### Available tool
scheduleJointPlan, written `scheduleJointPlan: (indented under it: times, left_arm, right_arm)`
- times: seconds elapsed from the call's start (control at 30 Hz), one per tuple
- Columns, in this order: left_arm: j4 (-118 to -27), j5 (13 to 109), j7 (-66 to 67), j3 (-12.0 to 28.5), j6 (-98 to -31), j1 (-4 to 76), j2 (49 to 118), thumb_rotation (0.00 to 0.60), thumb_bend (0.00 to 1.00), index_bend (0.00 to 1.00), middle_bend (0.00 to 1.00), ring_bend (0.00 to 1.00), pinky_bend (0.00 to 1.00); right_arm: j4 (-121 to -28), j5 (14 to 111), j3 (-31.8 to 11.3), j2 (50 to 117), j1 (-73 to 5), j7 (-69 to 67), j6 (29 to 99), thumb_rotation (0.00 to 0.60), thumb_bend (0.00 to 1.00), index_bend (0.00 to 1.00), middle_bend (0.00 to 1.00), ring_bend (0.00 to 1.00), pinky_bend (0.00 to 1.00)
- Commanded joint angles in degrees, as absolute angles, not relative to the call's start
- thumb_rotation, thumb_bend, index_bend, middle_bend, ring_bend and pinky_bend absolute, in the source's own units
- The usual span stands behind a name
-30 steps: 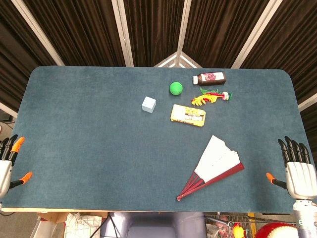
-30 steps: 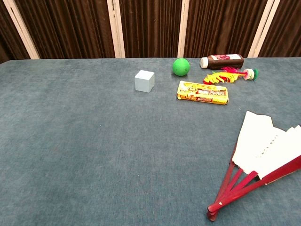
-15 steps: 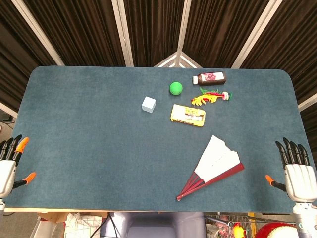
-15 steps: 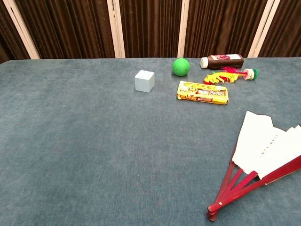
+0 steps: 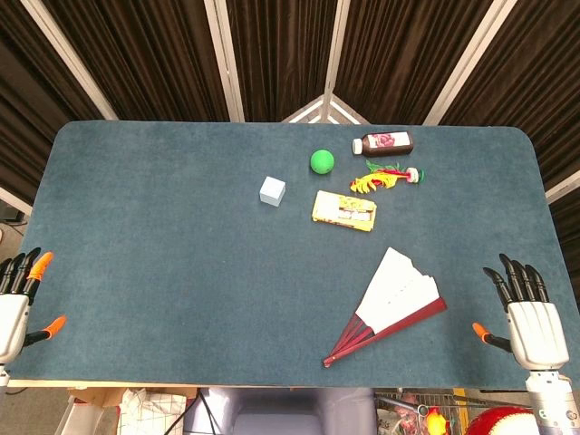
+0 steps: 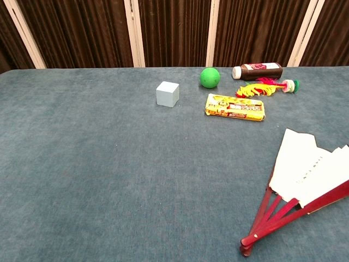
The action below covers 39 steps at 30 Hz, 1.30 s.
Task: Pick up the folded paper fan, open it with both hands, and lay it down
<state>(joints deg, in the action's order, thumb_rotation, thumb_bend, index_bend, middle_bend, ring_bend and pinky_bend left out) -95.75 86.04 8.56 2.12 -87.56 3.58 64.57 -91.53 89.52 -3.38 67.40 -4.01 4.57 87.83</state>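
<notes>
The paper fan (image 5: 390, 304) (image 6: 302, 185) lies partly spread on the blue table, white leaf up and red ribs meeting at a pivot toward the front edge. My right hand (image 5: 526, 313) hovers at the table's front right corner, fingers apart and empty, a short way right of the fan. My left hand (image 5: 16, 304) stays at the front left corner, far from the fan, fingers spread with orange tips and nothing in them. Neither hand shows in the chest view.
At the back right lie a green ball (image 5: 322, 161), a dark bottle (image 5: 382, 142), a red-yellow feathered toy (image 5: 385, 177), a yellow packet (image 5: 344, 210) and a pale blue cube (image 5: 272, 190). The table (image 5: 163, 254) reaches under both hands.
My right hand has drifted left and toward the front edge, closer to the fan. My left hand has slipped slightly down and left. The fan has not moved.
</notes>
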Motion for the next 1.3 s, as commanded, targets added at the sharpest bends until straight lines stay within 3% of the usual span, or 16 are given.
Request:
scheduleJointPlan:
  times: [0.03, 0.37, 0.8, 1.3]
  left_arm:
    - [-95.8, 85.6, 8.7, 2.4, -87.2, 3.7, 64.6, 0.6, 0.21, 0.04, 0.0, 0.0, 0.0]
    - [-96.1, 86.0, 9.0, 2.0, -87.3, 3.6, 64.6, 0.6, 0.21, 0.05, 0.0, 0.0, 0.0]
    - [-96.1, 84.7, 8.7, 2.5, -86.4, 3.8, 64.6, 0.6, 0.21, 0.05, 0.0, 0.0, 0.0]
    - [-96.0, 83.7, 9.7, 2.7, -85.5, 4.3, 65.0, 0.6, 0.21, 0.05, 0.0, 0.0, 0.0]
  right_arm:
    - [-91.4, 89.6, -3.3, 67.6, -3.9, 4.5, 87.9, 0.6, 0.14, 0.19, 0.02, 0.06, 0.09]
    - [-88.9, 94.8, -2.0, 71.4, -5.4, 7.3, 88.2, 0.6, 0.14, 0.29, 0.05, 0.06, 0.11]
    - [-78.8, 101.1, 1.9, 78.7, -7.7, 6.3, 85.8, 0.6, 0.14, 0.31, 0.06, 0.07, 0.11]
    - [-66.6, 103.8, 3.7, 86.3, -7.3, 4.4, 88.3, 0.6, 0.14, 0.38, 0.06, 0.1, 0.11]
